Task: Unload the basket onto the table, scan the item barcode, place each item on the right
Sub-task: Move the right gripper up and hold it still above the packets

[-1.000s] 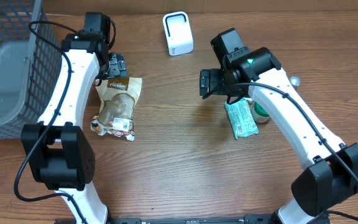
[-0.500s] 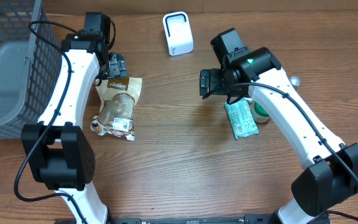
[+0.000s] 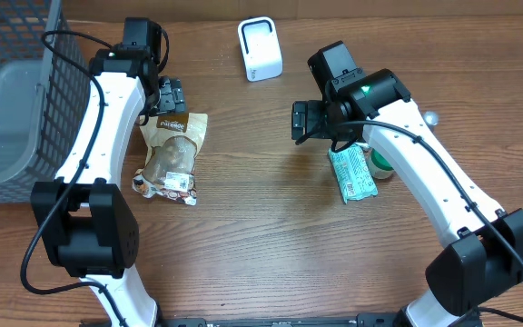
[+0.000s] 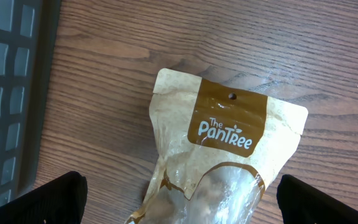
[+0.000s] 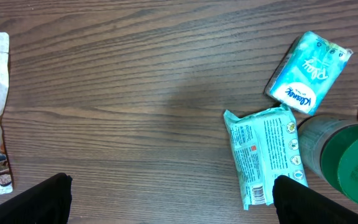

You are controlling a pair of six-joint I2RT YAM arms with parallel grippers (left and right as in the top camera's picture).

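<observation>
- A dark wire-mesh basket (image 3: 25,54) stands far to the left of the white box-shaped scanner (image 3: 260,49). A grey plastic tub (image 3: 3,118) sits inside it.
- The left gripper (image 3: 171,95) hangs left of the scanner and a little nearer the robot. Its jaws are spread wide and hold nothing. In the left wrist view the two fingers show only at the bottom corners.
- A brown paper snack pouch with a clear window (image 3: 172,154), printed "The PanTree", lies flat on the wooden table (image 3: 261,245). It is left of the scanner and nearer the robot. Its top edge, with the hang hole, lies under the left gripper, and no finger touches it.
- The scanner stands upright near the table's far edge, between the two arms.
- The right gripper (image 3: 300,121) hangs right of the scanner and nearer the robot. Its jaws are wide apart and empty over bare wood.
- A teal soft pack of wipes (image 3: 350,173) lies flat, right of the scanner and nearer the robot than the right gripper.
- A round container with a green lid (image 3: 382,166) stands just beside the wipes pack, on the side away from the scanner.
- A light-blue tissue packet (image 5: 308,73) shows only in the right wrist view, near the wipes pack.
- A small silver round thing (image 3: 433,117) lies farthest right of the scanner.
</observation>
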